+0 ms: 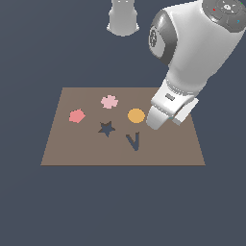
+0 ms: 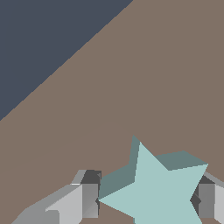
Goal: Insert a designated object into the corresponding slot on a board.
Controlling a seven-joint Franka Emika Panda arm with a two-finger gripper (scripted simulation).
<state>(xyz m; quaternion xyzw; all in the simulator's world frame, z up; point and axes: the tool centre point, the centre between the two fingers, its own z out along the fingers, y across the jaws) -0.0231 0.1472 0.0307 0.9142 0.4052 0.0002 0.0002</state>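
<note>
White Franka Panda arm with grey-fingered gripper

The arm point(image 1: 192, 57) is built of smooth, glossy white rounded shells, with a dark grey ring and cap at the joint point(image 1: 156, 38) on its side, marked by a small pale emblem. The topmost segment ends in a grey disc point(image 1: 226, 10) carrying tiny red and blue-green dots. Below, the white wrist block point(image 1: 168, 103) is boxier, with a small dark rectangular mark on its face and a squared white attachment beside it. A pale grey cylindrical base point(image 1: 123, 18) flares slightly at its foot. In the wrist view the gripper point(image 2: 146, 200) shows blocky grey fingers point(image 2: 85, 199) with lighter faces and darker inner pads.
</note>
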